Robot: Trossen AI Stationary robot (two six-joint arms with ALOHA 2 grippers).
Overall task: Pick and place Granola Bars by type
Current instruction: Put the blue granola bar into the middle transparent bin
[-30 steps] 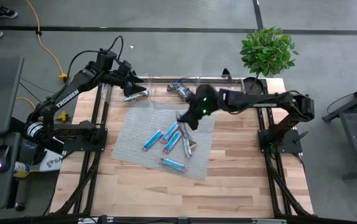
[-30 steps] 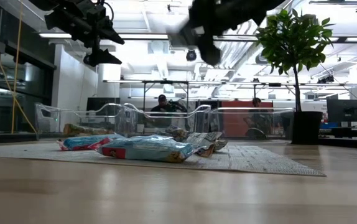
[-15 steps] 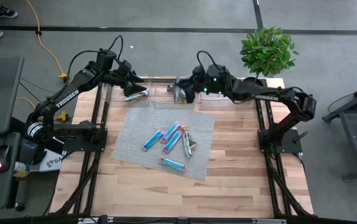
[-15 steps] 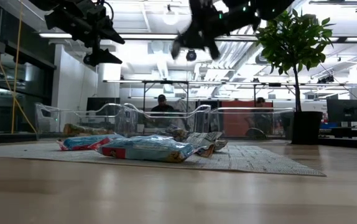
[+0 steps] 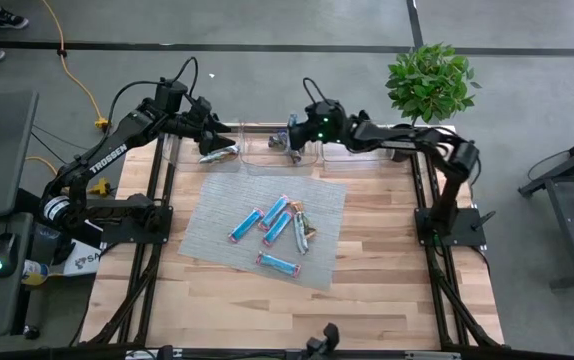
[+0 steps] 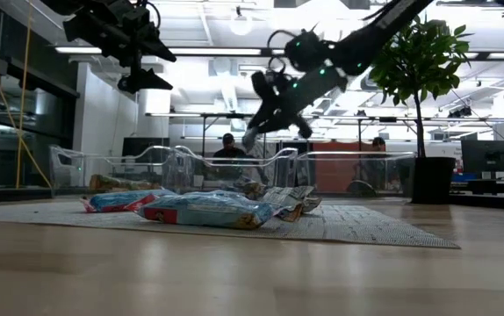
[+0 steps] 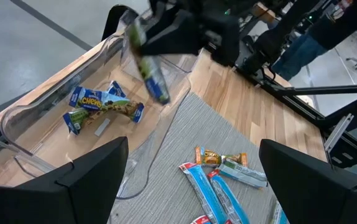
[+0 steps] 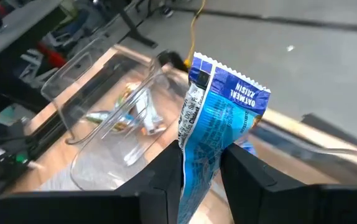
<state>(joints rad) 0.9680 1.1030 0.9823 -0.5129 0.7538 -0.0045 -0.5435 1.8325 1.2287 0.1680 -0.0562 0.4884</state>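
From above, the right hand [image 5: 293,138] is over the clear bins [image 5: 297,152] at the far edge of the worktop [image 5: 377,260], and what it carries is hard to read there. The right wrist view shows it plainly: the fingers [image 8: 160,180] pinch a blue granola bar [image 8: 213,121] upright above a bin. The left hand [image 5: 210,137] hangs over the leftmost bin; its wrist view shows its fingers [image 7: 91,180] spread wide, with several blue bars [image 7: 101,106] lying in a bin below. Six bars [image 5: 275,228] lie on the grey mat [image 5: 217,235]. Only the low view shows two people [image 6: 227,145] behind the worktop.
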